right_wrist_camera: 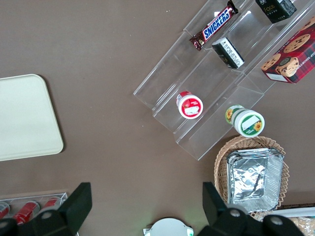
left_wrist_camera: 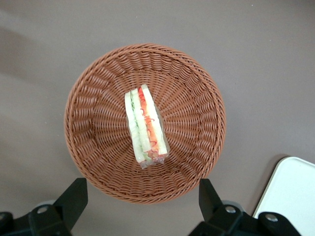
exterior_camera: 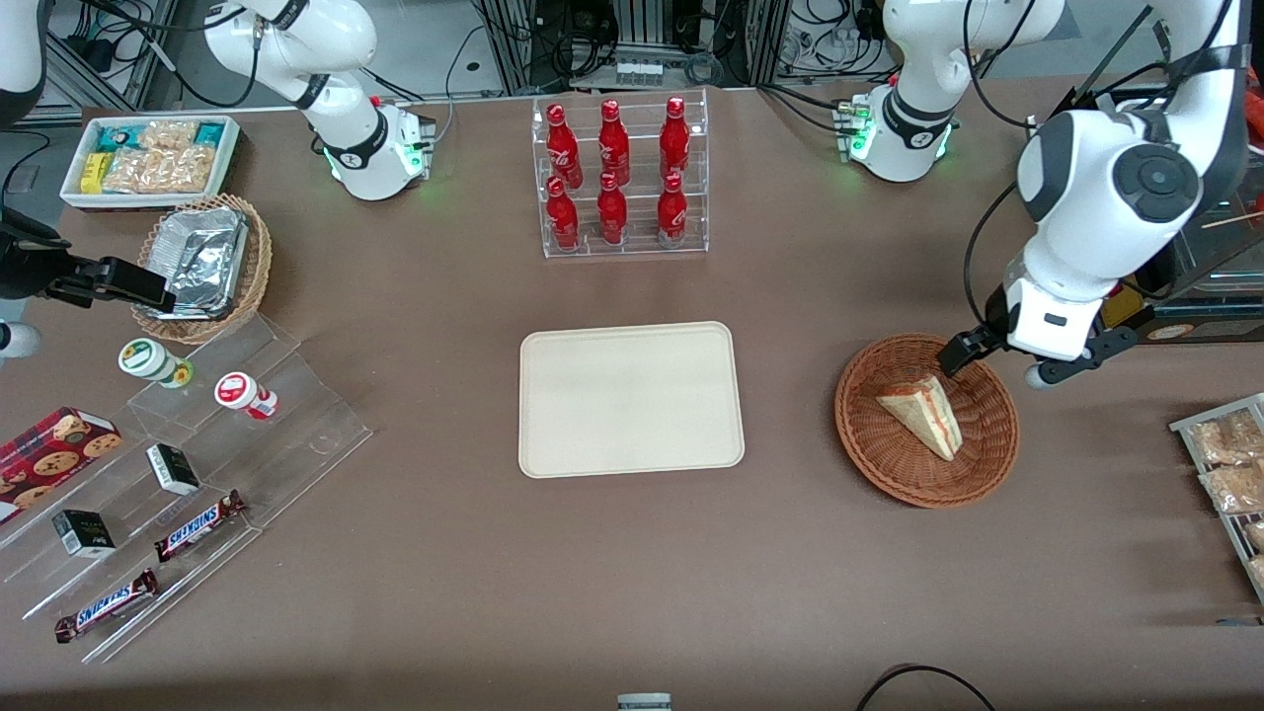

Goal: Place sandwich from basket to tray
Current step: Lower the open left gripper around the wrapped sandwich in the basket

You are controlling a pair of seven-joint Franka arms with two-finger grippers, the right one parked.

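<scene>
In basket (exterior_camera: 894,464), sandwich (exterior_camera: 923,413) below open gripper (exterior_camera: 997,363).

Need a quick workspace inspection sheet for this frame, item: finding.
Surface: brown table, no spills seen.
Job's things: sandwich lies in the basket; tray bare.
Clutter: bottle rack, snack steps, foil-tray basket, snack bin.
Gripper: left gripper open, above the basket, holding nothing.
Cables: black cable along the working arm.
Surroundings: frames and wiring past the table edge.
</scene>
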